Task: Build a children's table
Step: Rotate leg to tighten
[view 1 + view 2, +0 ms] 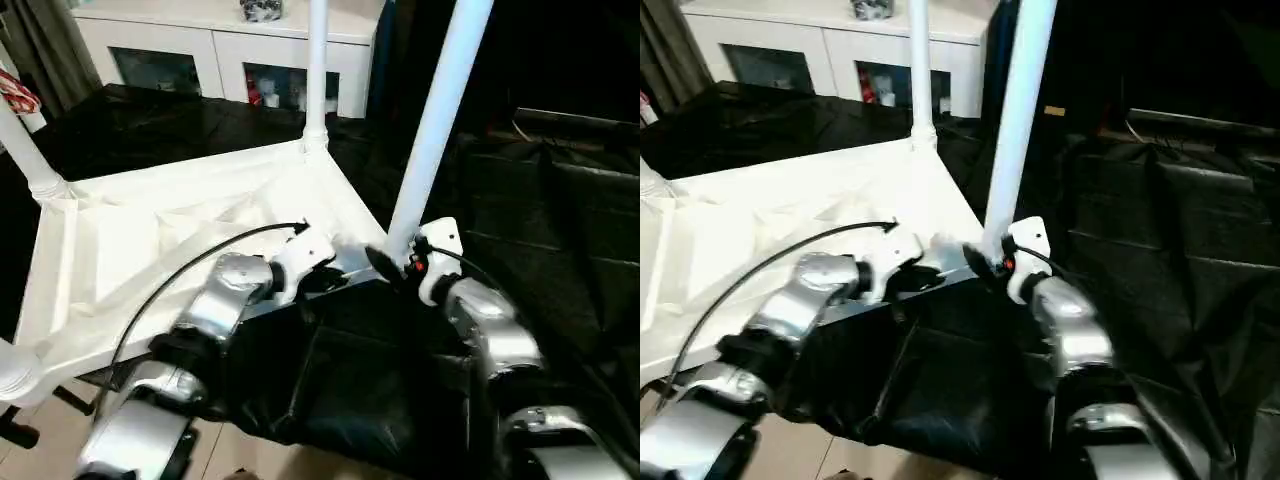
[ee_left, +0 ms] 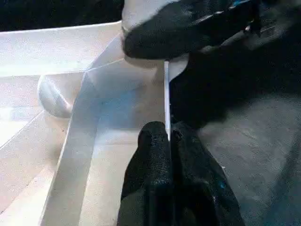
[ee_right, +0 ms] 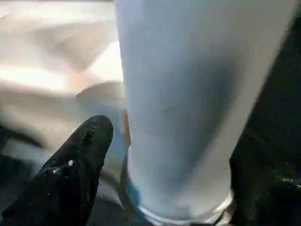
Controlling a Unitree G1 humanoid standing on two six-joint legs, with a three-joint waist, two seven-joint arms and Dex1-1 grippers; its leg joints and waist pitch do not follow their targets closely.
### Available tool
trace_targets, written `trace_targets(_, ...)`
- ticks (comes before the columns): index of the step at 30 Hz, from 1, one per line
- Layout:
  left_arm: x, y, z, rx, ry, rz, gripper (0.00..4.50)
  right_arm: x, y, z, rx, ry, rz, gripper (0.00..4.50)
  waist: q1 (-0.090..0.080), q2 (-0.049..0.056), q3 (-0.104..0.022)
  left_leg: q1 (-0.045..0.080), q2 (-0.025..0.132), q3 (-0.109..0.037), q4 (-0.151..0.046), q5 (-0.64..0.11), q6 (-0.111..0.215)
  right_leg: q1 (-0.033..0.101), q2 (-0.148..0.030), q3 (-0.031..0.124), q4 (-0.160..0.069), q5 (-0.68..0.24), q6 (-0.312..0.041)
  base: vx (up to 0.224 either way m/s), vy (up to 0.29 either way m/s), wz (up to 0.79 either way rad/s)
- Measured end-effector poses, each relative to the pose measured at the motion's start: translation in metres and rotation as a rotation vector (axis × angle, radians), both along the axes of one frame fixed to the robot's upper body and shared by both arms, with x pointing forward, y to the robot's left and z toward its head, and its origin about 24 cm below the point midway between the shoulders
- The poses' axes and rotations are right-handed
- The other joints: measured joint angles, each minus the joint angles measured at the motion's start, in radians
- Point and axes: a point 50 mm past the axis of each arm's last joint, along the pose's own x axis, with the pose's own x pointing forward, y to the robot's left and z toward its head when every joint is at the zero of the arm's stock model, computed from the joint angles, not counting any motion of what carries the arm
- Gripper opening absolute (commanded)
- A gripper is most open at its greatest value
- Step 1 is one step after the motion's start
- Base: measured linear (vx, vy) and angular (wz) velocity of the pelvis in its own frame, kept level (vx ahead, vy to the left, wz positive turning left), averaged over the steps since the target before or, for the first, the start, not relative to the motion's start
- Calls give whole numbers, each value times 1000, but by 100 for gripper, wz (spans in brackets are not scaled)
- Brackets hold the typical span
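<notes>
The children's table lies upside down on black cloth, its ribbed white top facing up. White legs stand in its corner sockets: one at the far right, one at the left, and one at the near right corner. My left gripper is shut on the thin near rim of the top, close to that near right corner. My right gripper is open around the foot of the near right leg. One black finger stands a little off the leg's side.
A white cabinet with glass doors stands behind the table. Crumpled black cloth covers the surface to the right and in front. A red-and-white striped object shows at the far left edge. Bare floor lies at the lower left.
</notes>
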Motion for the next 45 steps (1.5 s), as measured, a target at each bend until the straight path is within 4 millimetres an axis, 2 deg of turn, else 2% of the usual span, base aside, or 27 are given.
trace_targets(2,-4,7,1,4,13,-58,0,-4,-4,1,-8,9,90,380,6,-3,2,1,1,0,0,1,2,0,0,-2,0,0,0,0,0,0)
trace_targets(9,-10,14,3,-1,65,-151,0,-16,-19,6,-25,56,298,380,22,-2,4,-1,1,1,7,1,4,0,-1,0,0,1,-1,0,0,0)
trace_targets(10,-10,15,3,0,67,-155,0,-17,-19,7,-21,64,326,354,23,-2,4,-1,1,1,7,1,4,0,-1,0,0,1,-1,0,0,0)
trace_targets(12,-11,16,2,1,77,-169,0,-20,-20,7,-14,83,380,347,24,-2,4,-1,2,0,7,1,4,0,0,-1,1,1,-1,0,0,0)
trace_targets(13,-12,16,2,0,83,-180,0,-22,-22,8,-13,92,397,347,27,-2,4,-1,2,0,7,1,4,0,0,-1,1,1,0,0,0,0)
trace_targets(16,-13,16,2,1,99,-207,0,-25,-23,9,-12,116,444,306,33,-2,4,-1,2,0,7,1,4,0,-1,-1,1,1,0,0,0,0)
trace_targets(19,-15,19,2,3,115,-231,0,-27,-23,10,-8,134,478,299,39,-2,4,-1,2,0,7,1,4,0,-1,-1,1,1,0,0,0,0)
trace_targets(22,-15,19,2,5,120,-243,0,-29,-24,10,-12,144,499,268,45,-2,4,-1,2,0,7,1,4,0,-1,-1,1,1,0,0,0,0)
trace_targets(29,-16,19,1,3,122,-244,0,-32,-24,9,6,159,493,258,51,-2,3,0,2,0,7,1,3,0,0,-1,1,1,0,0,0,0)
trace_targets(32,-14,14,-1,-1,118,-216,0,-33,-26,5,36,152,421,254,54,-1,3,3,2,0,7,0,2,4,-1,-1,1,1,0,0,0,0)
trace_targets(39,-4,-7,-4,-7,80,-65,0,-21,-22,-6,108,95,61,254,44,0,2,10,1,0,8,-1,1,8,-1,1,0,-2,6,0,0,0)
trace_targets(45,6,-26,-4,-2,21,74,0,3,-5,-6,117,62,-254,254,21,3,0,8,0,0,8,0,1,7,-1,1,0,0,5,0,0,0)
